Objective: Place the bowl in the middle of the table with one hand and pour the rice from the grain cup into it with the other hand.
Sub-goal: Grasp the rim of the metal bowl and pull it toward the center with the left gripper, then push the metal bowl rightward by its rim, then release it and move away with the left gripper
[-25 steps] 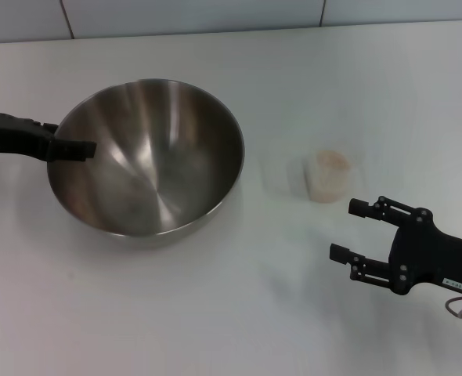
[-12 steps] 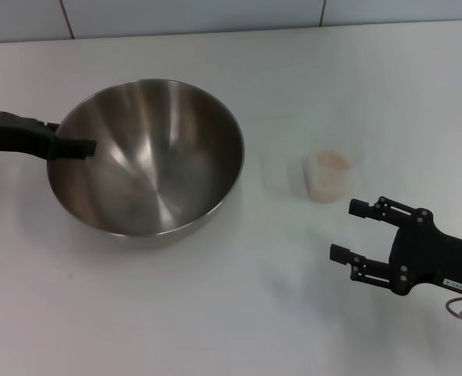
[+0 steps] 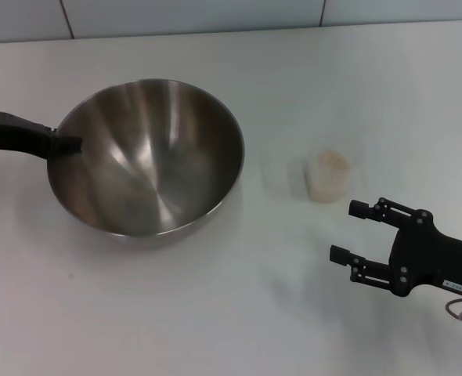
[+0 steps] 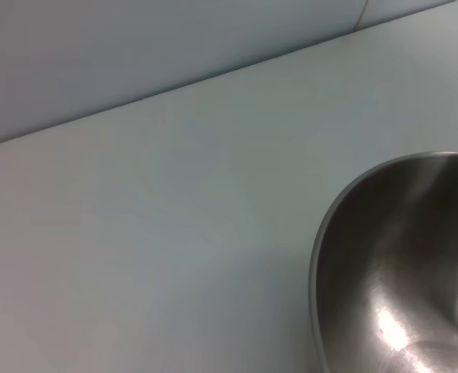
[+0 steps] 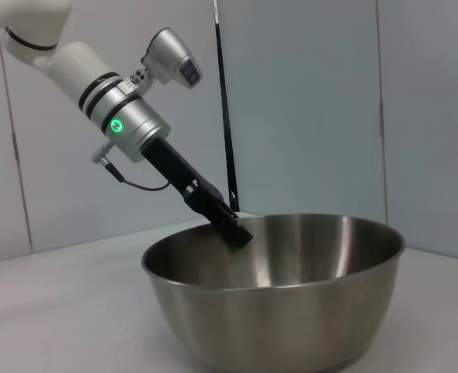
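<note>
Head view: the large round stainless-steel mixing bowl [image 3: 146, 155] rests on the plain white matte table [image 3: 215, 313], left of centre. The black left gripper [image 3: 68, 144] reaches in from the left, its tip at the bowl's left rim and just over the inside wall; the right wrist view shows the same tip [image 5: 237, 230] angled down against the rim, but whether it is clamped on the rim or released cannot be told. The small translucent plastic grain cup [image 3: 327, 176] stands upright to the right of the bowl, apart from it, with the pale rice [image 3: 331, 160] visible at its top. The black right gripper [image 3: 355, 231] hovers nearer the robot than the cup, fingers spread and holding nothing, not touching the cup.

Step in hand, as judged: settling the bowl near mid-table, with the cup pick-up to follow. For good execution, the bowl should sit flat and stop rocking before the left gripper lets go, since a thin rim pinched from one side can tip the bowl. The right gripper should then straddle the cup at mid-height, close only firmly enough to hold the soft plastic without squeezing grains out, carry it upright to a point above the bowl's interior, and tilt gradually so the rice falls inside the rim
</note>
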You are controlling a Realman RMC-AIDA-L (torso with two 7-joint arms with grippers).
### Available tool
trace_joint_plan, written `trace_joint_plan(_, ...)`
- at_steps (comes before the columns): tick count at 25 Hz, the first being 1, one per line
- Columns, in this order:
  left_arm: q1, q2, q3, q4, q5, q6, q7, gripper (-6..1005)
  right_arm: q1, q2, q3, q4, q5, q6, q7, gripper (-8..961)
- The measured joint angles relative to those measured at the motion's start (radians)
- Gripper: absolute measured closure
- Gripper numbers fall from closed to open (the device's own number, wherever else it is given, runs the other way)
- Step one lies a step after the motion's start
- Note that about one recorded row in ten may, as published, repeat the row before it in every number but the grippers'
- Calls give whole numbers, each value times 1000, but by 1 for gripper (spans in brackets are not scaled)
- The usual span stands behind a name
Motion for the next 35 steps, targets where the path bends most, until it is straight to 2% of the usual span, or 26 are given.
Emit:
trace_joint_plan(10,-17,1,0,3,8,0,-34,928,-2,2,0,0,0,-3,0,195)
trace_joint_plan(15,-32,1,-1,3,15,5,-46,943,-2,2,0,0,0,-3,0,195)
trace_joint_plan(27,-99,0,-17,41,-8,106,-86,956,-5,1,0,3,-1,-3,0,195)
trace_joint_plan(35,-157,-5,-6,8,-33,117,-91,956,-5,0,-1,2,-5,-4,0,195)
